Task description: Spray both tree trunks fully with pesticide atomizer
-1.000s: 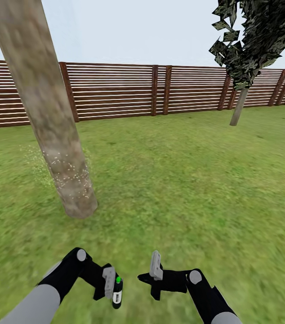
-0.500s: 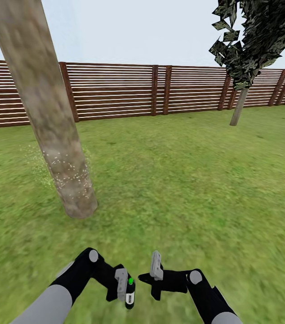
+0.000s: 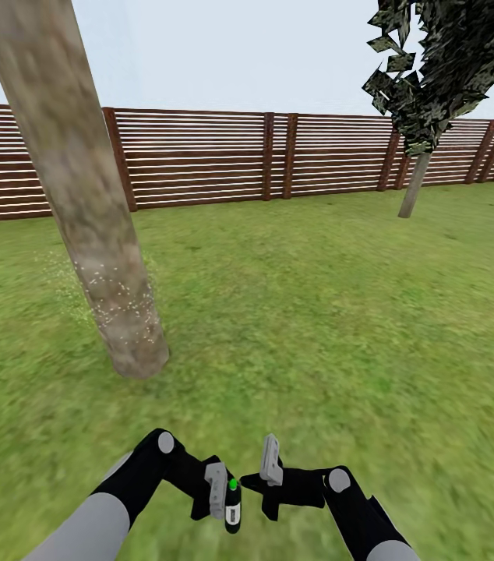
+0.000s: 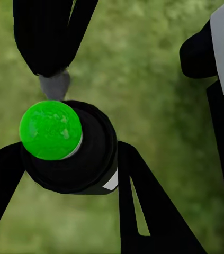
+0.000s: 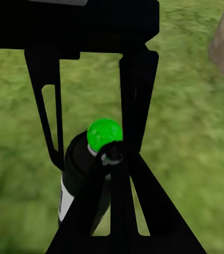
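A thick, mottled grey-tan tree trunk (image 3: 83, 202) leans up the left of the head view, with pale specks over its lowest part. Low in front of me my left gripper (image 3: 226, 502) is shut on the pesticide atomizer (image 3: 233, 508), a small black bottle with a bright green cap. The left wrist view has that cap (image 4: 51, 129) and black body between the fingers (image 4: 143, 211). My right gripper (image 3: 253, 485) is shut just right of the bottle and points at it. In the right wrist view the atomizer (image 5: 82, 169) sits past its closed fingers (image 5: 138, 106).
Green lawn (image 3: 317, 312) stretches to a brown slat fence (image 3: 200, 156) across the back. A small dark-leaved tree on a thin stem (image 3: 414, 187) stands at the back right by the fence.
My left arm has carried the atomizer to the right, closer to the right gripper. The right arm and the view have stayed put.
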Controlling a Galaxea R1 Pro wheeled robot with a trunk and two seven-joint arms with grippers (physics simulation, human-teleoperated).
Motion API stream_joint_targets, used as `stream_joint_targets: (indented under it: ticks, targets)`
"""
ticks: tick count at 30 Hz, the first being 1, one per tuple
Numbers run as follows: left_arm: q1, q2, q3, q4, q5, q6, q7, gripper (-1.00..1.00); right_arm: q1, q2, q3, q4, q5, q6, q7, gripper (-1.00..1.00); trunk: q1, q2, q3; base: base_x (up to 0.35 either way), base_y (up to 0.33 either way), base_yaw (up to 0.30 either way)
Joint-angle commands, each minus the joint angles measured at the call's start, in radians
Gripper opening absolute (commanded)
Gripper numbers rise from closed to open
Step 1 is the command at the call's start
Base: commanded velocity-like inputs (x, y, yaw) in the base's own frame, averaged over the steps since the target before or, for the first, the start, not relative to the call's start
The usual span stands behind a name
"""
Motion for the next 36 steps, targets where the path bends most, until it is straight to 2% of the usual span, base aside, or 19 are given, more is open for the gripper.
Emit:
stream_joint_targets:
  ticks: [1, 6, 14, 18, 29, 31, 34, 36]
  targets:
    - [0.000, -0.001, 0.000, 0.000, 0.000, 0.000, 0.000, -1.00, 0.000, 0.000, 0.000, 0.000, 0.000, 0.000, 0.000, -1.00, 0.000, 0.000, 0.000, 0.000, 0.000, 0.000]
    - [-0.001, -0.002, 0.002, 0.001, 0.000, -0.032, 0.000, -1.00, 0.000, 0.000, 0.000, 0.000, 0.000, 0.000, 0.000, -1.00, 0.000, 0.000, 0.000, 0.000, 0.000, 0.000]
    - [-0.001, -0.001, 0.004, 0.002, 0.002, -0.038, 0.000, -1.00, 0.000, 0.000, 0.000, 0.000, 0.000, 0.000, 0.000, -1.00, 0.000, 0.000, 0.000, 0.000, 0.000, 0.000]
    - [-0.001, -0.002, 0.002, 0.002, 0.048, -0.043, 0.000, -1.00, 0.000, 0.000, 0.000, 0.000, 0.000, 0.000, 0.000, -1.00, 0.000, 0.000, 0.000, 0.000, 0.000, 0.000]
    - [0.000, 0.000, 0.000, 0.010, 0.051, -0.042, 0.002, -1.00, 0.000, 0.000, 0.000, -0.001, 0.000, 0.000, 0.000, -1.00, 0.000, 0.000, 0.000, 0.000, 0.000, 0.000]
    - [0.002, 0.009, -0.001, 0.016, 0.044, -0.042, 0.007, -1.00, 0.000, 0.000, 0.000, -0.001, 0.000, 0.000, 0.000, -1.00, 0.000, 0.000, 0.000, 0.000, 0.000, 0.000]
    - [0.009, 0.051, -0.001, 0.018, 0.041, -0.040, 0.009, -1.00, 0.000, 0.000, 0.000, -0.001, 0.000, 0.000, 0.000, -1.00, 0.000, 0.000, 0.000, 0.000, 0.000, 0.000]
    - [0.011, 0.090, -0.002, 0.018, 0.031, -0.037, 0.010, -1.00, 0.000, 0.000, 0.000, 0.000, 0.000, 0.000, 0.000, -1.00, 0.000, 0.000, 0.000, 0.000, 0.000, 0.000]
